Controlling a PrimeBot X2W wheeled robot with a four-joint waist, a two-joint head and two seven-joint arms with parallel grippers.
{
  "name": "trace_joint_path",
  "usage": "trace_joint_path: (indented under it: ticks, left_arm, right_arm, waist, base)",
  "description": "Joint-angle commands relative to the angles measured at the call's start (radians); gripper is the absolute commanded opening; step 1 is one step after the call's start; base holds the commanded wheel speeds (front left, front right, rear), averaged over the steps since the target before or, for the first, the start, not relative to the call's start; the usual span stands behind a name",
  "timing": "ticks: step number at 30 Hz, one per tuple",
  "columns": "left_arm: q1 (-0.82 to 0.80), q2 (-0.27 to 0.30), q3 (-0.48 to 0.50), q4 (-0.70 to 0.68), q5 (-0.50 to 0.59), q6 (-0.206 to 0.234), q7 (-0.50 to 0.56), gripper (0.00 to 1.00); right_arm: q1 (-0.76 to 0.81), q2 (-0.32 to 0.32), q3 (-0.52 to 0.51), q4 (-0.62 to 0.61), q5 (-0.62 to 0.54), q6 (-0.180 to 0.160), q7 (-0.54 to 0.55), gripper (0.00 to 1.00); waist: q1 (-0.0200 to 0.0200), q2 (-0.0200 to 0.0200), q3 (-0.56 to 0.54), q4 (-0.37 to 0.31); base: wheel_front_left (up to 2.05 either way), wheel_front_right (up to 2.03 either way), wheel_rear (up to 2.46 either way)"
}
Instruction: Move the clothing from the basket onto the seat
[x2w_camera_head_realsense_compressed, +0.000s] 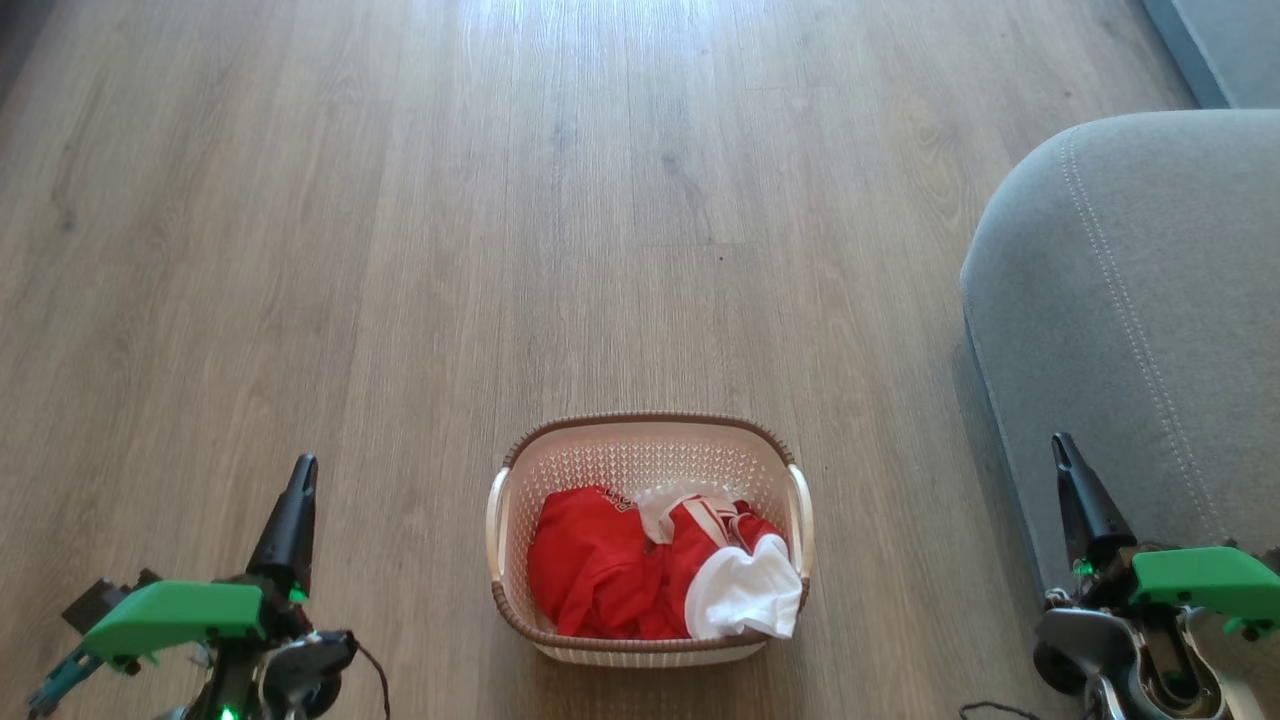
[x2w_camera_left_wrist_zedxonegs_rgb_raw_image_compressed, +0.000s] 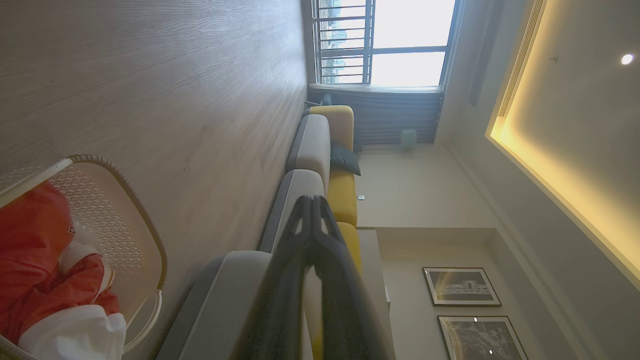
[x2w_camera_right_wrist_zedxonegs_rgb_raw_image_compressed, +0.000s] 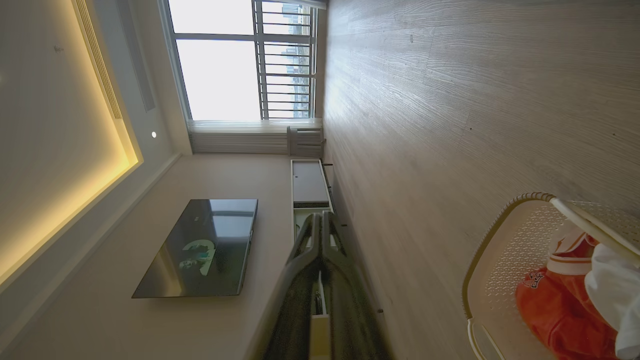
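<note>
Clothing (x2w_camera_head_realsense_compressed: 610, 575) in basket (x2w_camera_head_realsense_compressed: 640, 455), beside seat (x2w_camera_head_realsense_compressed: 1130, 320)

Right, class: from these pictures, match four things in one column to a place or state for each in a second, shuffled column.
Column one
1. clothing
2. basket
3. seat
4. left gripper

Column two
A. jaws shut, lower left of the head view
B. standing on the wooden floor
C. heaped inside the basket
D. grey, at the right of the head view

Pairs: 1-C, 2-B, 3-D, 4-A
</note>
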Motion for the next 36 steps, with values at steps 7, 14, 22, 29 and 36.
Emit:
trace_joint_path:
  ticks: [7, 14, 22, 29, 36]
  left_arm:
    - [0.000, 0.000, 0.000, 0.000, 0.000, 0.000, 0.000, 1.00]
    - [0.014, -0.003, -0.007, 0.048, 0.003, 0.002, -0.006, 1.00]
    - [-0.017, 0.002, -0.014, 0.062, 0.021, 0.001, -0.029, 1.00]
    - [-0.045, 0.012, -0.028, 0.076, 0.058, 0.001, -0.052, 1.00]
    - [-0.069, 0.016, -0.025, 0.080, 0.146, 0.000, -0.073, 1.00]
  right_arm:
    - [0.000, 0.000, 0.000, 0.000, 0.000, 0.000, 0.000, 1.00]
    - [0.010, 0.004, 0.008, 0.050, -0.003, 0.000, -0.002, 1.00]
    - [-0.022, -0.004, 0.027, 0.052, -0.020, 0.000, -0.019, 1.00]
    - [-0.054, -0.021, 0.066, 0.061, -0.051, 0.000, -0.049, 1.00]
    - [-0.093, -0.035, 0.100, 0.082, -0.113, 0.000, -0.072, 1.00]
  waist:
    - [0.0000, 0.0000, 0.000, 0.000]
    - [0.0000, 0.0000, 0.001, 0.000]
    - [0.0000, 0.0000, 0.003, 0.000]
    - [0.0000, 0.0000, 0.005, 0.000]
    - [0.0000, 0.0000, 0.008, -0.001]
  base:
    - [0.00, 0.00, 0.00]
    - [0.00, 0.00, 0.00]
    - [0.00, 0.00, 0.00]
    - [0.00, 0.00, 0.00]
    - [0.00, 0.00, 0.00]
